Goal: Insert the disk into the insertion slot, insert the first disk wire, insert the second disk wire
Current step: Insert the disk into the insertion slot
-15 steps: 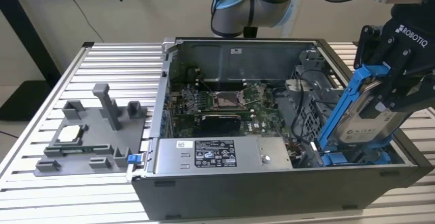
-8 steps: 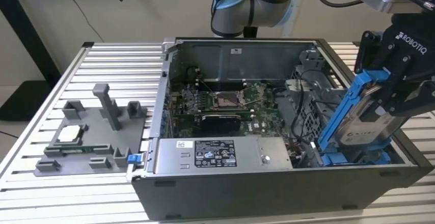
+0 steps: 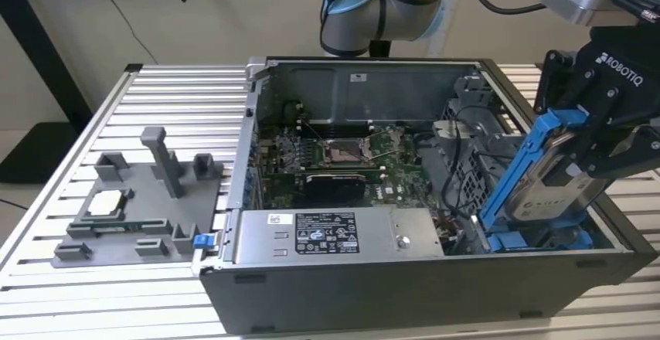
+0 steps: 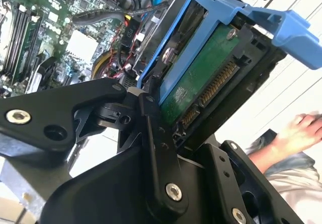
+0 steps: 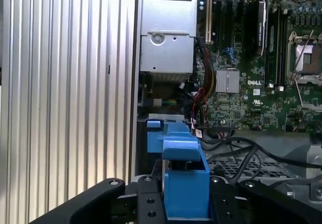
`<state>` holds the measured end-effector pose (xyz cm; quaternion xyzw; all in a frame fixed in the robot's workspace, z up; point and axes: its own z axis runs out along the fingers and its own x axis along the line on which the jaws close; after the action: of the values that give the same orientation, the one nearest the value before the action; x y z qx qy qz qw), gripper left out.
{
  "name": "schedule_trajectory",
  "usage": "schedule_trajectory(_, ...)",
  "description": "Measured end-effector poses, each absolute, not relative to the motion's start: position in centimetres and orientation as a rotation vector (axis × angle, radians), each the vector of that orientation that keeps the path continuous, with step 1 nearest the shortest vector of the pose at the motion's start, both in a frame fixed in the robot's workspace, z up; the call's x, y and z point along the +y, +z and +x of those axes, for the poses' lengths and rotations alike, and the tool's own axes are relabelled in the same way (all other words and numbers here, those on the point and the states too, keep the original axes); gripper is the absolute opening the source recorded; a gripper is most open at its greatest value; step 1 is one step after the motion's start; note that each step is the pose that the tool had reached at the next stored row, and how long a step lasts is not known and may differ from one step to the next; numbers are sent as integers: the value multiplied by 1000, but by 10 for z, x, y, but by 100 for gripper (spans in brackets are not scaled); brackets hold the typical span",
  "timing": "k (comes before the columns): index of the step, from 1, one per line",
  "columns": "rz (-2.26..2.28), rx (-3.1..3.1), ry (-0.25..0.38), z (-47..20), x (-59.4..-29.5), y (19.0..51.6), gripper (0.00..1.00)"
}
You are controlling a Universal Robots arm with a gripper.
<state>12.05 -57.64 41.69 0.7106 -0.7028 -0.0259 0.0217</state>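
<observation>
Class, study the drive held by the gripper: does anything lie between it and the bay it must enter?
Nothing visible does. The gripper holds the disk tilted, its lower end close to the insertion slot's blue rails. Black cables hang beside the slot, seemingly not across it.

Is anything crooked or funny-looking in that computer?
Yes. The disk in its blue frame is steeply tilted instead of lying flat. Its low end is down by the insertion slot, at the exterior view's right of the computer case, and its top end sticks up in the air. The gripper is clamped on it.
</observation>
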Motion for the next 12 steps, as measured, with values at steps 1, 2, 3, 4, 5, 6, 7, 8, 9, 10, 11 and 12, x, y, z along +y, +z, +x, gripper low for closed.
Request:
schedule_trajectory(1, 2203, -2178, -83, 121, -576, 416, 0)
schedule_trajectory(2, 2204, -2179, -86, 121, -575, 416, 0)
schedule_trajectory(3, 2206, -2179, -89, 121, -575, 415, 0)
schedule_trajectory(4, 2207, -2180, -93, 121, -575, 415, 0)
schedule_trajectory(5, 2209, -2181, -96, 121, -574, 414, 0)
schedule_trajectory(6, 2210, -2183, -100, 122, -574, 414, 0)
schedule_trajectory(7, 2212, -2184, -103, 122, -574, 413, 0)
schedule_trajectory(8, 2213, -2185, -107, 123, -574, 412, 0)
schedule_trajectory(9, 2213, -2185, -108, 124, -574, 411, 0)
schedule_trajectory(10, 2211, -2184, -110, 125, -574, 410, 0)
schedule_trajectory(11, 2210, -2183, -113, 125, -574, 409, 0)
schedule_trajectory(12, 2208, -2181, -116, 126, -574, 408, 0)
